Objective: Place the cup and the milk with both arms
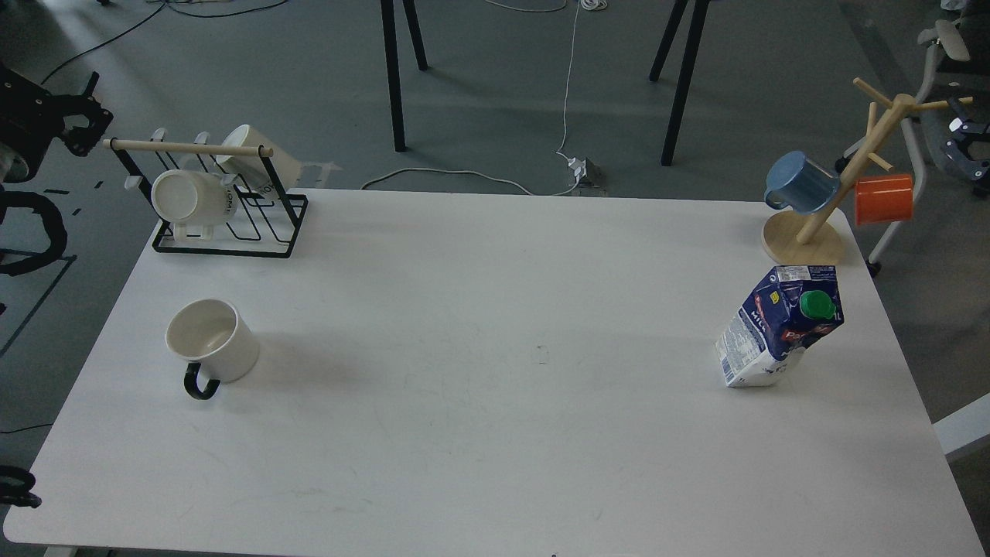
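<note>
Glossy ceramic cup, black loop handle, left on matte white counter; dented carton milk right, upright. My left claw dark, state unclear; right claw partly in view.

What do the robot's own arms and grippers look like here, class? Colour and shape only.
The left gripper is matte black and angular, on a thick black arm. The right gripper shows only as a dark, blocky piece at the frame's edge.
</note>
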Controlling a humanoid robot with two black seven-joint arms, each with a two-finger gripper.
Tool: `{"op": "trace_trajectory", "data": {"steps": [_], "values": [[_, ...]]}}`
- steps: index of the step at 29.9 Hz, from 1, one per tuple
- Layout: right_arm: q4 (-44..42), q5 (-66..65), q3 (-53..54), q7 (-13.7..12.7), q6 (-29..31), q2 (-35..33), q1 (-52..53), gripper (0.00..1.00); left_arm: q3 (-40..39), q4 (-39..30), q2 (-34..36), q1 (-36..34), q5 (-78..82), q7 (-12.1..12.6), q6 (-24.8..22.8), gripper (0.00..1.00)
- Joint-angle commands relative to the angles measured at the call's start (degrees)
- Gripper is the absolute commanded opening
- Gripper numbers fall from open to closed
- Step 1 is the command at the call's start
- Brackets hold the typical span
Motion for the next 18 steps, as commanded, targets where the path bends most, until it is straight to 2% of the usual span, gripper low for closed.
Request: {"op": "trace_trajectory", "data": {"steps": [1,6,10,15,18], "values": [[-0.2,0.0,0.1,0.1,0.0,0.5,-0.2,0.99,0.1,0.0,0.0,0.7,0.0,0.1,0.0,1.00],[-0.4,0.0,0.1,0.2,0.0,0.7,-0.5,0.99,-0.8,0.3,0.1,-0.1,-0.6,1.0,0.0,1.00],[-0.6,-0.2,0.0,0.2,0.0,1.0,-0.6,0.99,0.2,3.2,0.0,-3.0,-0.3,1.1,0.0,1.00],[-0.8,-0.2,0.3,0.2,0.0,1.0,-0.8,0.99,0.4,3.8,0.8,-5.6,1.4,0.4,0.0,1.00],[-1.7,-0.2,0.6,0.2,0.0,0.9,-1.4,0.99,0.9,4.0,1.3,-7.1,7.6,0.3,0.0,1.00]]}}
